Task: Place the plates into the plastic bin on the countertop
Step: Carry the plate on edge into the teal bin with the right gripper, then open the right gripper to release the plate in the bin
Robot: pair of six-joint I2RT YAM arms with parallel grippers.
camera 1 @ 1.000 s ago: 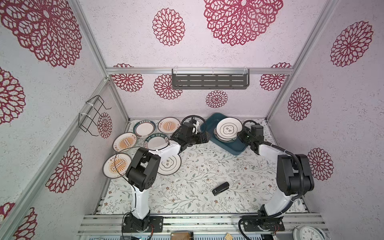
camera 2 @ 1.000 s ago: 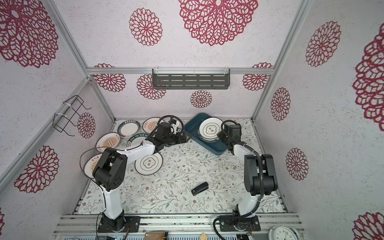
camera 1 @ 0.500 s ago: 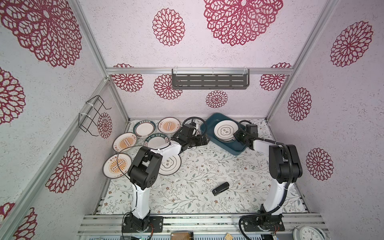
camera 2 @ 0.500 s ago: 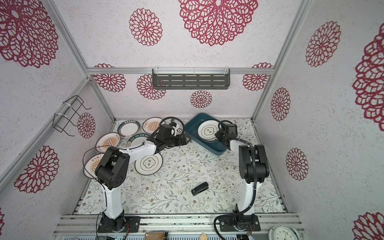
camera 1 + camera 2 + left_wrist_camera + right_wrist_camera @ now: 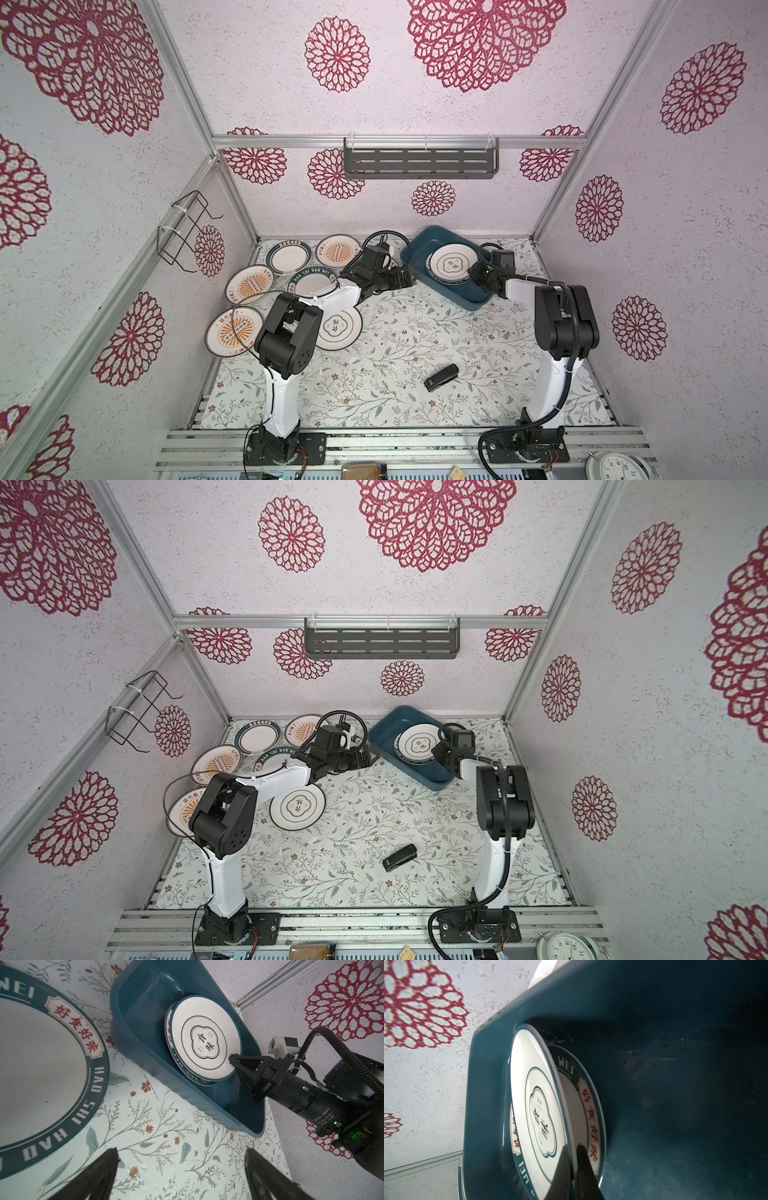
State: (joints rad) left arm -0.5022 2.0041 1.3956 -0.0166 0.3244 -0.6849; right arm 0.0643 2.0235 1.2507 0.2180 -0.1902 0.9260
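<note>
Ringed plate (image 5: 451, 262) sits inside plastic bin (image 5: 417, 251), tilted on a lettered-rim plate (image 5: 589, 1105). Right gripper (image 5: 232, 1060) comes in over the bin's right wall and is pinched on the ringed plate's rim. Left gripper (image 5: 405, 280) is just left of the bin, spread wide, empty, over the countertop (image 5: 415, 332). Seven other plates (image 5: 286, 257) lie left of the bin.

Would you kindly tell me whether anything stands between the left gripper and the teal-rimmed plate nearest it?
Nothing visible does: only printed countertop separates the open left gripper from the teal-rimmed plate.
</note>
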